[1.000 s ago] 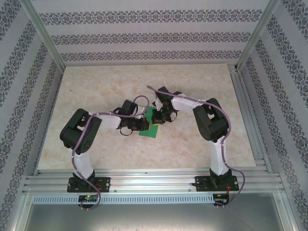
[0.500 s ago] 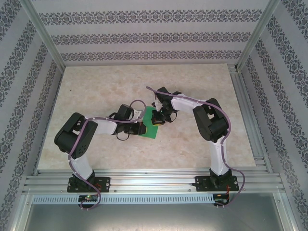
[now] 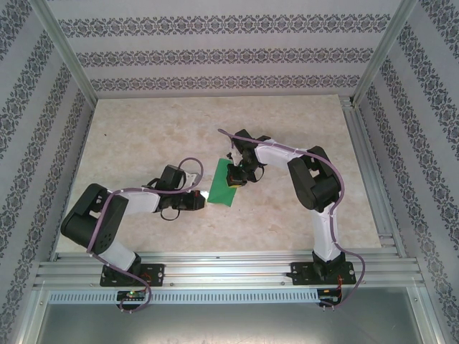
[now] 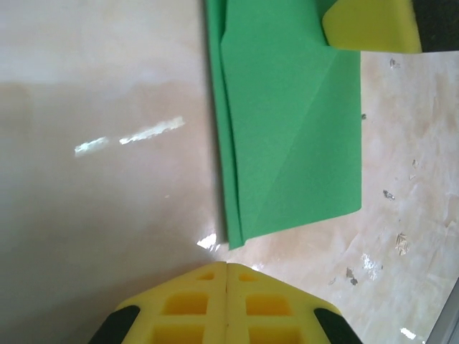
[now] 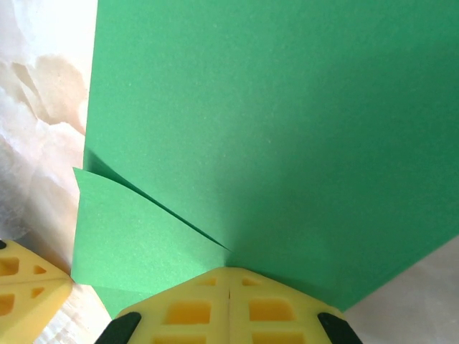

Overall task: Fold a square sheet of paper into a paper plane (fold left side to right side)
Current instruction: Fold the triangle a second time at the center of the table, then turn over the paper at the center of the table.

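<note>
While the folded green paper [image 3: 219, 190] is lying on the worktop [image 3: 301, 129], right tool [image 3: 234, 180] is pressing clenched on its right side; left tool [image 4: 226, 287], clenched, is sitting just off its near corner, empty.

No text, label, brand, number or sign to read anywhere right now. Plain, unprinted face on the green paper [image 4: 287, 129] near the middle of the table [image 3: 143, 129]. Repeating ornamental bands, no letters, on the wallpaper [image 3: 215, 57] beyond the far edge.
</note>
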Controlling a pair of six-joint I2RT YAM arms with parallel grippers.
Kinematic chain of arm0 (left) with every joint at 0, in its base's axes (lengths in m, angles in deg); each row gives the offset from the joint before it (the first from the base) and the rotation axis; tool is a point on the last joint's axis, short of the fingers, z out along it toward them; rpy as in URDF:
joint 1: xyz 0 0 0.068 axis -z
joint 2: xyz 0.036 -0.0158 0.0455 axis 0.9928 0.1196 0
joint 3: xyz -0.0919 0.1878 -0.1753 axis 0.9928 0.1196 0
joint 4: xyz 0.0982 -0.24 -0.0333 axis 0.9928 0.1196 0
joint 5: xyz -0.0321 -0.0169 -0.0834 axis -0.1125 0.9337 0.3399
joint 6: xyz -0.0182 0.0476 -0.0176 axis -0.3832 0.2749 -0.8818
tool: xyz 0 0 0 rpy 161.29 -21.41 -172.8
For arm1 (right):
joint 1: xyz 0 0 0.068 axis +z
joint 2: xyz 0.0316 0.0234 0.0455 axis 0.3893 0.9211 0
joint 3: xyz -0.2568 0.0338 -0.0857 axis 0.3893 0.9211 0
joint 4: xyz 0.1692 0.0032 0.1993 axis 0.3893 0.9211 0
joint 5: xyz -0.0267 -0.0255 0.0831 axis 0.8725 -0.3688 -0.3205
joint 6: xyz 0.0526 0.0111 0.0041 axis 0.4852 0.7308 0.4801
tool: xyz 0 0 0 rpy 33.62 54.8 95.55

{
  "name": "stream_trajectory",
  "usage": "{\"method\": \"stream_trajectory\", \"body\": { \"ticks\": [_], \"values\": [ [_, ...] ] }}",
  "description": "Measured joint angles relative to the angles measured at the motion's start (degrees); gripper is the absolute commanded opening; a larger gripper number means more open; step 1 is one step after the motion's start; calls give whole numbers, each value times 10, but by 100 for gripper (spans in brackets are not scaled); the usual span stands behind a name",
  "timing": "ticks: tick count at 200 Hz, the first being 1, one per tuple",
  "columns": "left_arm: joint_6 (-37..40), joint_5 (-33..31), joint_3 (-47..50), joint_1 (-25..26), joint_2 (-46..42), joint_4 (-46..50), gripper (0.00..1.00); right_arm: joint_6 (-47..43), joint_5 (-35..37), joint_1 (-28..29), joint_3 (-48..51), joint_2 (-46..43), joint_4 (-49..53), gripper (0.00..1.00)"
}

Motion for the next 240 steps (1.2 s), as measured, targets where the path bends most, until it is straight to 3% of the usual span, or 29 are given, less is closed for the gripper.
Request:
{"method": "stream_trajectory", "body": {
  "ticks": [13, 59, 78, 125, 168, 240],
  "values": [
    [-2, -6, 1, -8, -13, 20, 16, 0, 0, 0, 0, -1, 0, 10],
    [-27, -13, -5, -30, -60, 56, 47, 1, 22, -5, -4, -24, 5, 26],
    [-43, -7, -18, -31, -59, 55, 51, 0, 35, -12, -5, -52, 7, 30],
    [-82, 24, -36, -33, -15, 36, 58, 5, 42, -29, 43, -118, -25, 29],
    [-105, 48, -47, -35, 16, 24, 60, 20, 36, -30, 83, -113, -45, 38],
    [-124, 71, -72, -42, 46, 28, 56, 73, -16, -47, 117, -85, -137, 39]
  ]
}}
